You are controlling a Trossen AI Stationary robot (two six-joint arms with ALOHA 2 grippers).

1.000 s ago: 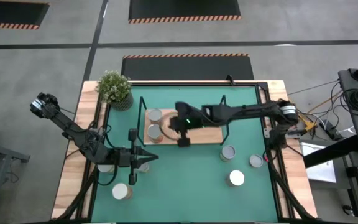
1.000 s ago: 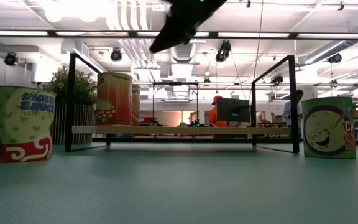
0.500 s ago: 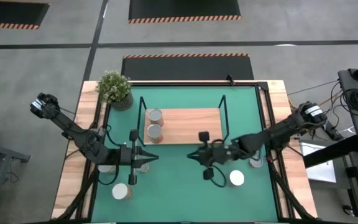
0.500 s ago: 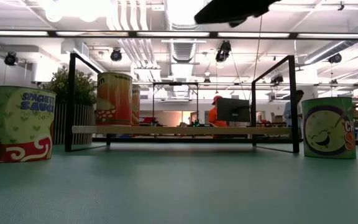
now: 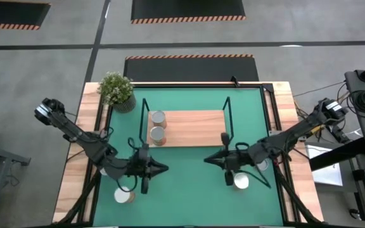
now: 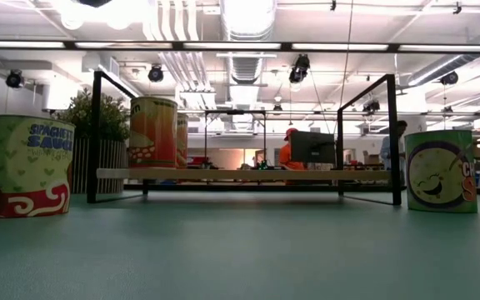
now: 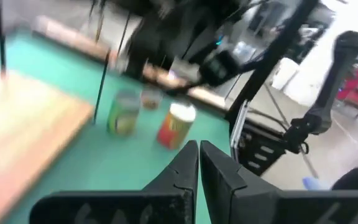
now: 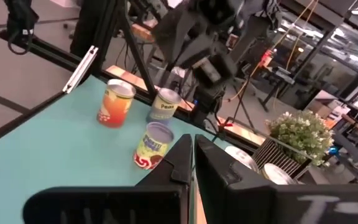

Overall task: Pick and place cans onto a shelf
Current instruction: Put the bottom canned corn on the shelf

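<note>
The shelf (image 5: 192, 126) is a wooden board in a black wire frame at mid-table. Two cans (image 5: 158, 117) (image 5: 158, 133) stand at its left end; the low view shows an orange one (image 6: 152, 132). Loose cans stand on the green mat: one near left (image 5: 124, 196), one near right (image 5: 240, 182), and others partly under the arms. My left gripper (image 5: 165, 168) hovers shut in front of the shelf, pointing toward the table's right. My right gripper (image 5: 206, 159) hovers shut facing it, pointing left. Neither holds anything. The wrist views show shut fingertips (image 7: 197, 149) (image 8: 191, 146) and cans beyond (image 7: 176, 124) (image 8: 153, 144).
A potted plant (image 5: 116, 90) stands at the far left corner. The shelf's upright posts (image 5: 228, 117) rise at its corners. In the low view a can (image 6: 27, 167) stands left and another (image 6: 440, 171) right. Loose cans stand on the mat between the grippers and the near edge.
My right gripper has left the shelf, swung toward the table's near and right edges, and turned to point left, staying shut. My left gripper has rolled about its own axis and sunk slightly toward the near edge. No can has moved.
</note>
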